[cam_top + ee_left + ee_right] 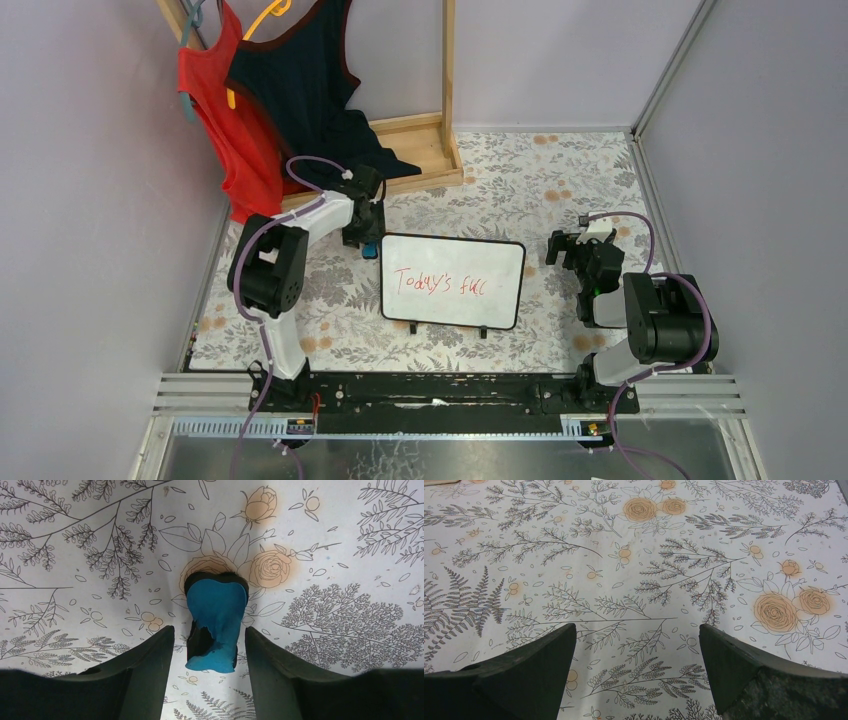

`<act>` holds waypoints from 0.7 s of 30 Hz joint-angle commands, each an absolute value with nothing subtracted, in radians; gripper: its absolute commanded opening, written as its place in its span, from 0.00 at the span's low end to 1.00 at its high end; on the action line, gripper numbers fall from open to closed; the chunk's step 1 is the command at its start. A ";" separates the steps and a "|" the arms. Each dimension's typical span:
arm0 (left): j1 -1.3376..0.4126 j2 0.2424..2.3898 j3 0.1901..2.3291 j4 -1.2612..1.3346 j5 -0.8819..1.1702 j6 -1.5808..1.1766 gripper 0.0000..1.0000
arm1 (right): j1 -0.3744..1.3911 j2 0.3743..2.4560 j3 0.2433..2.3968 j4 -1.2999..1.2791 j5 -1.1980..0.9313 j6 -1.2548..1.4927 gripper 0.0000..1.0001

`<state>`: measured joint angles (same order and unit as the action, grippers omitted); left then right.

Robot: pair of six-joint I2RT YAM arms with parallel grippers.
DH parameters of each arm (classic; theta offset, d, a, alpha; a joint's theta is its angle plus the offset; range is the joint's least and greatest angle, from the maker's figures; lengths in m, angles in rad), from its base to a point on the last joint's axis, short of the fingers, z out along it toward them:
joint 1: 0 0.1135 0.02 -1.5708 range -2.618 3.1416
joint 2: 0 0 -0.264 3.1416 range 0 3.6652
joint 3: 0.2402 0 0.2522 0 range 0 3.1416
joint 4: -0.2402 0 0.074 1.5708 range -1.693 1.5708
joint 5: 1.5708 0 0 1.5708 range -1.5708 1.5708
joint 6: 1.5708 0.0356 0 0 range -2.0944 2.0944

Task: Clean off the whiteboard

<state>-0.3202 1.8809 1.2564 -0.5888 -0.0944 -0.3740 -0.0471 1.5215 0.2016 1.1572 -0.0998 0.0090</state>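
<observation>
Floral tablecloth [560, 180] covers the work surface. A wooden rack [430, 140] stands at the far left, hung with a red garment [215, 110] and a dark garment [300, 90]. The whiteboard [452, 281] stands upright at mid-table between the two arms, black frame all round, two small feet on its bottom edge. Red handwriting [438, 283] runs across the middle of its face, complete and unsmeared as far as the overhead view shows, so none of the wiping looks done. The left gripper [365, 235] is down at the cloth just off the board's left end. From its wrist camera its fingers [150, 655] are spread either side of the blue-black eraser [216, 620], which lies on the cloth. One finger is at or near the eraser's edge, with a gap showing at the other, so it straddles rather than pinches. The right gripper [562, 245] hovers just beside the board's right side. Its claw [636, 630] is spread wide over bare cloth, with nothing between the fingers. Judgement: the task is at the pick-up stage. Left to do: close on the eraser, carry it onto the board and rub out the whole line of writing.
</observation>
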 commanded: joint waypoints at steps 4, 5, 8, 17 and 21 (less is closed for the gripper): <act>-0.316 1.906 1.267 -0.561 -0.130 -0.361 0.47 | -0.051 1.514 0.222 1.216 -0.116 0.014 0.99; -0.316 1.909 1.267 -0.560 -0.131 -0.361 0.47 | -0.051 1.514 0.222 1.216 -0.115 0.014 0.99; -0.315 1.910 1.263 -0.557 -0.129 -0.359 0.46 | -0.051 1.514 0.222 1.216 -0.116 0.013 0.99; -0.308 1.912 1.237 -0.528 -0.120 -0.356 0.44 | -0.051 1.514 0.222 1.216 -0.116 0.014 0.99; -0.308 1.923 1.235 -0.517 -0.111 -0.354 0.42 | -0.051 1.514 0.222 1.216 -0.115 0.014 0.99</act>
<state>-0.3138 1.9034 1.2457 -0.5690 -0.1112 -0.3660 -0.0471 1.5215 0.2016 1.1572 -0.0998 0.0090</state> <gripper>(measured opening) 0.430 0.992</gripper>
